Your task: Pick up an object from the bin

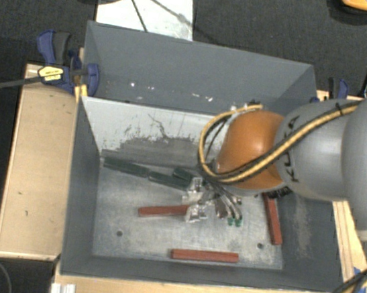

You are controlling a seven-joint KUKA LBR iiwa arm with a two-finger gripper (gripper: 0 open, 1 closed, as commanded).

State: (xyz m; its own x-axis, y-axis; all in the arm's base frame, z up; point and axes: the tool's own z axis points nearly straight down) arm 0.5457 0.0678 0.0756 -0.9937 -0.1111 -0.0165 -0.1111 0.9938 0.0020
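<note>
- Got the gripper (200, 204) down low over the middle of the bin (118, 225) floor, right at the right-hand end of a red stick (161, 210).
- Can't call the jaws spread or pinching from here, too much wrist and cable in the way. Not claiming a grab.
- Guessing at the reason for that spot: flat on the floor, slightly slanted, bare metal on both long sides, so plenty of room to come down around one end without bumping anything.
- As for looks: long, thin, straight, reddish-brown, dull finish, more of a flat bar than a round rod.
- Worth noting the green stick (133, 168) just beyond, toward the far wall, with its right end close by the gripper. Probably the only neighbour likely to get nudged.
- Also two more red ones, well apart: a front stick (203, 255) along the near edge and a side stick (272, 220) by the right edge, partly under the arm.
- Would expect some droop at the free end with an end grip like this, so a firm squeeze needed.
</note>
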